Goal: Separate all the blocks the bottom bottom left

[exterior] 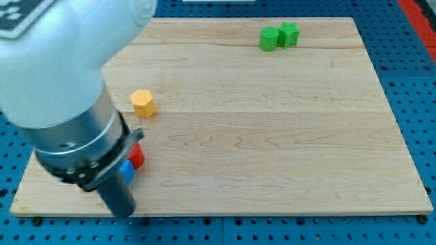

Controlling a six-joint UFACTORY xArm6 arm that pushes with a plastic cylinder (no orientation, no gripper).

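1. Dark and straight, the rod ends in my tip, which sits at the view's bottom left, right at the near edge of the pale wooden tabletop. This arm carries no pincer, so nothing opens, closes or grips.
2. Just to the view's right of the rod, and partly hidden behind it, lie a small blue block and a small red block. The two touch each other, red above blue in the view; their shapes cannot be made out.
3. Farther up, near but apart from that pair, stands an orange block with several flat sides, alone on the board's left part.
4. Well apart, near the view's top edge and right of centre, a rounded green block and a green block with a notched outline sit touching side by side.
5. A large grey arm housing fills the view's upper left. A black-and-white patch at its top corner is cut off and cannot be read.
6. Around the board shows a blue perforated base.
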